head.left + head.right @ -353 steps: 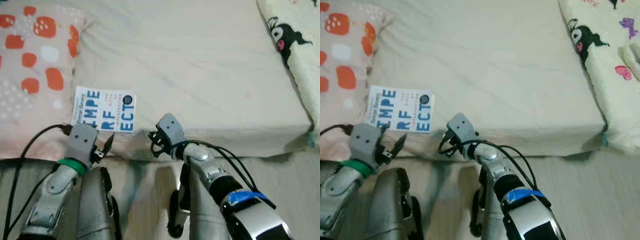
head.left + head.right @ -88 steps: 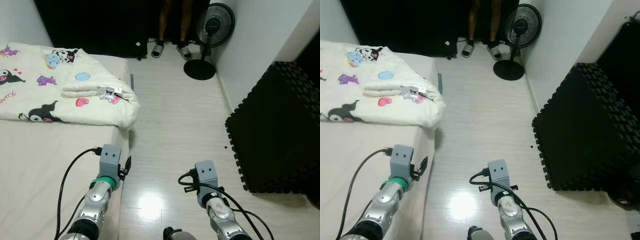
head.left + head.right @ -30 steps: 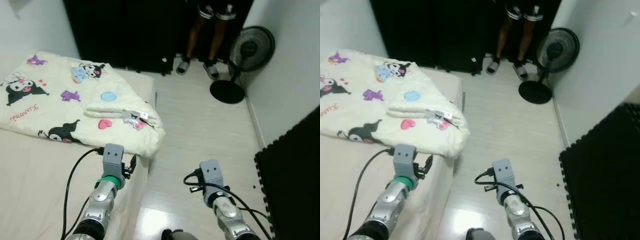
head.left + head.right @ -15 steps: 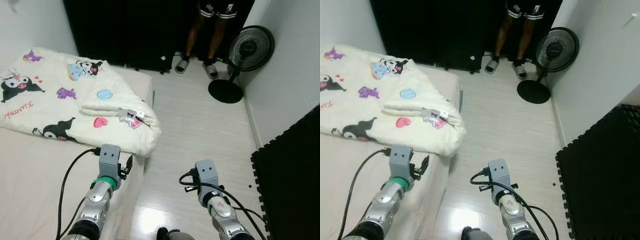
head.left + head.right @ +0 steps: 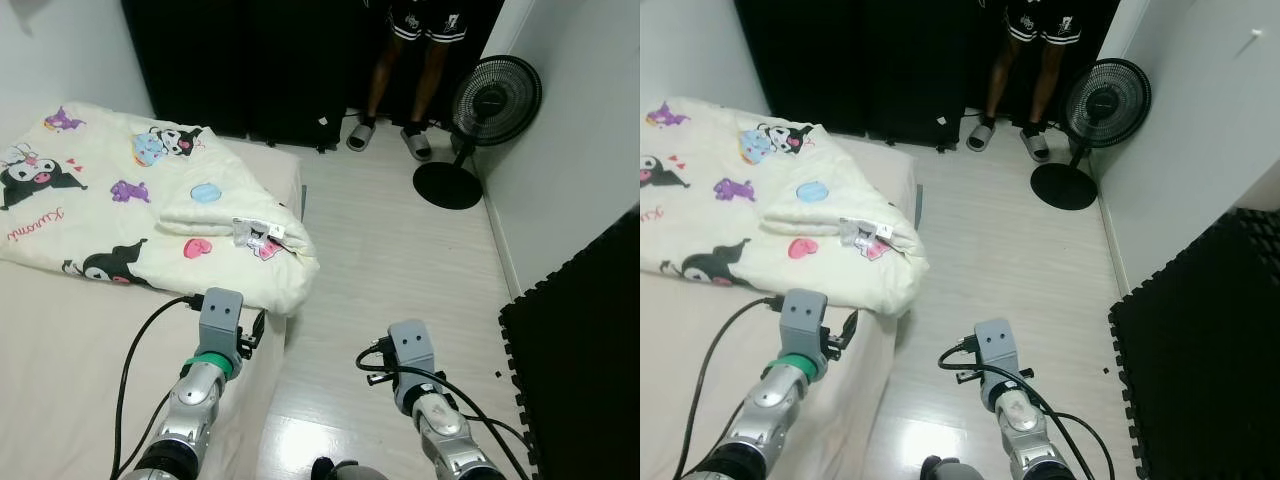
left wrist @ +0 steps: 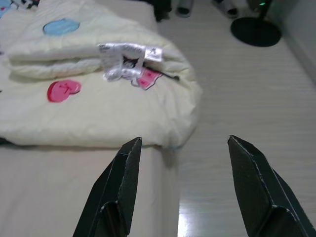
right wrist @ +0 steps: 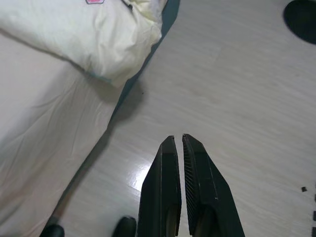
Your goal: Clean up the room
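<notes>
Upper left: cream cartoon-print folded quilt [image 5: 150, 215] sits at the bed's foot corner, so I'd judge the next move is squaring up before reaching, left gripper [image 6: 180, 185] spread wide, nothing held. White care tag [image 6: 127, 58] on the quilt shows a cartoon face, text unreadable. Lower centre: right gripper [image 7: 178, 148] pinched nearly closed over the pale wood-look floor [image 5: 400, 250], empty.

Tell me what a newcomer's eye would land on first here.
The cartoon-print comforter, folded in a heap on the bed at the robot's left, spilling over the edge. Next, a person's legs at the dark curtain ahead, beside a black standing fan against the right wall.
</notes>
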`<state>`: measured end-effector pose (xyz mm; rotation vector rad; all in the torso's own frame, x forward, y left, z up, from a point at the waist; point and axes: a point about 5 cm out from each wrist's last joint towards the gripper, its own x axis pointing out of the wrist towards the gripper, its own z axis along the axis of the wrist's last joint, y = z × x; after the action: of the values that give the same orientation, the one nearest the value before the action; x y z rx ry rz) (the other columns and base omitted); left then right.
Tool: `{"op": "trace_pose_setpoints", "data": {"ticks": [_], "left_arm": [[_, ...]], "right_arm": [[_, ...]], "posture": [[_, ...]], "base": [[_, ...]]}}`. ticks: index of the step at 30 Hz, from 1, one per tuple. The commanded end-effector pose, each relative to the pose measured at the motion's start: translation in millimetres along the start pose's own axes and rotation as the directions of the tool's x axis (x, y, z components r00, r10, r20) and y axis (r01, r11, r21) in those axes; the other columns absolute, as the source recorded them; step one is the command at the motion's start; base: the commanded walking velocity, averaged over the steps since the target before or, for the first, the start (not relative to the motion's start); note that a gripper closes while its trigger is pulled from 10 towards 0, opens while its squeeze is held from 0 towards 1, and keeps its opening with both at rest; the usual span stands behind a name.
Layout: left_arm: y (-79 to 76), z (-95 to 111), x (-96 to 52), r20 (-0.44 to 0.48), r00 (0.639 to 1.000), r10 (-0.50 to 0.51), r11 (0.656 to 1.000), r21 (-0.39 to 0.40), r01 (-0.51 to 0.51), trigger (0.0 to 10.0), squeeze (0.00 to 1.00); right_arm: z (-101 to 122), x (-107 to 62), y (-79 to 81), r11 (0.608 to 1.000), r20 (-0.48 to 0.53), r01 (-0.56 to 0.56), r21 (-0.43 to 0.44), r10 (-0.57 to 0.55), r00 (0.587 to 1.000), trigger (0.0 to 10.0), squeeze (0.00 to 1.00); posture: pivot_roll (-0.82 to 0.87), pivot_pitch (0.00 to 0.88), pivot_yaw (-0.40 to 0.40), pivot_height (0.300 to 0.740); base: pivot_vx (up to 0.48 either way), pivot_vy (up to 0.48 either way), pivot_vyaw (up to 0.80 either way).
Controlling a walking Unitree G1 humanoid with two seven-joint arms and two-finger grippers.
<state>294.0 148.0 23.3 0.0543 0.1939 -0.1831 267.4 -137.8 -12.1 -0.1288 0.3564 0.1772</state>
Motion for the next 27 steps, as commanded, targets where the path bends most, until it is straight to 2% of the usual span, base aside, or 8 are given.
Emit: {"op": "trace_pose_setpoints", "data": {"ticks": [1,12,15,17,24,27], "left_arm": [[-1.8,-5.4,-3.2,-0.016,1.000,-0.002,1.000,-0.001,0.002,10.0,0.00],[-0.9,-5.2,-3.3,-0.015,1.000,-0.001,1.000,0.004,0.001,10.0,0.00],[-2.8,-7.4,-2.2,-0.040,0.999,-0.013,0.997,-0.075,0.010,10.0,0.00],[-2.8,-7.4,-2.2,-0.040,0.999,-0.013,0.997,-0.075,0.010,10.0,0.00],[-3.8,-4.8,-2.1,-0.019,0.999,-0.029,0.998,-0.052,0.028,10.0,0.00],[-3.9,-5.6,-2.5,-0.023,0.999,-0.028,0.999,-0.038,0.027,10.0,0.00]], "right_arm": [[-8.2,-4.2,-5.5,1.000,-0.032,0.019,0.007,-0.019,0.999,10.0,0.00],[-8.6,-4.4,-4.5,1.000,-0.032,0.018,0.008,-0.018,0.999,10.0,0.00],[-8.6,-4.4,-4.4,1.000,-0.032,0.018,0.010,-0.018,0.999,10.0,0.00],[-8.6,-4.4,-4.4,1.000,-0.032,0.018,0.010,-0.018,0.999,10.0,0.00],[-8.6,-4.2,-3.9,1.000,-0.033,0.019,0.012,-0.018,0.999,10.0,0.00],[-8.5,-4.0,-3.9,1.000,-0.034,0.020,0.012,-0.019,0.999,10.0,0.00]], "posture": [[-0.01,0.074,0.004,0.740],[-0.01,0.070,0.004,0.740],[-0.01,0.069,0.005,0.740],[-0.01,0.069,0.005,0.740],[0.00,0.067,0.007,0.740],[0.00,0.068,0.008,0.740]], "base": [[0.000,-0.480,0.00],[0.000,-0.480,0.00],[0.000,0.000,0.00],[0.000,0.000,0.00],[0.000,0.390,0.00],[0.000,0.000,0.00]]}}
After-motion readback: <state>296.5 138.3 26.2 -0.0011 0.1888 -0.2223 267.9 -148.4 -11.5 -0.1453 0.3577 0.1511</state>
